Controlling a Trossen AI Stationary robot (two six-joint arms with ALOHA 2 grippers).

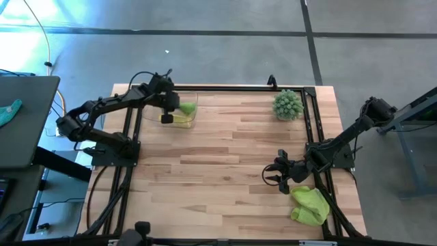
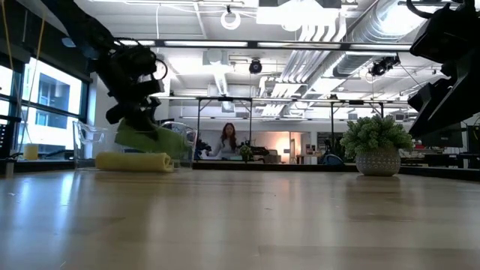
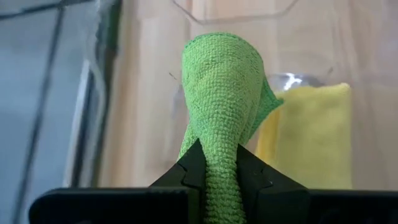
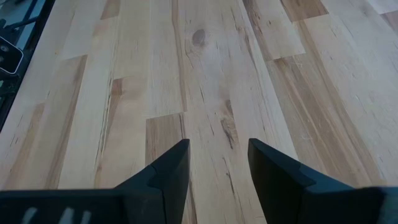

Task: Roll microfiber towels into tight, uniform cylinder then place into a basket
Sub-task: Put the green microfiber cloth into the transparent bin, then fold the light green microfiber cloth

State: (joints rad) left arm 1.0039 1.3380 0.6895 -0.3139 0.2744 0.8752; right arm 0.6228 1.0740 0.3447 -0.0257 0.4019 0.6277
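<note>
Towels are partly stowed: we hold a rolled green towel [image 3: 219, 106] pinched in our left gripper [image 3: 219, 177] over the basket [image 1: 193, 102] at the table's far left corner, beside the yellow roll [image 3: 317, 134] already inside. We judge placing is in hand; next, lower and let go. Our right gripper [image 4: 217, 162], fingers apart and empty, waits beside the loose green towel [image 1: 308, 205] at the near right edge.

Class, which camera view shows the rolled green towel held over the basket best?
The left wrist view: the green towel fills it, pinched by the left end effector. The high view shows only a small green patch at the basket; the low view, a side-on blur; the right wrist view, nothing.
</note>
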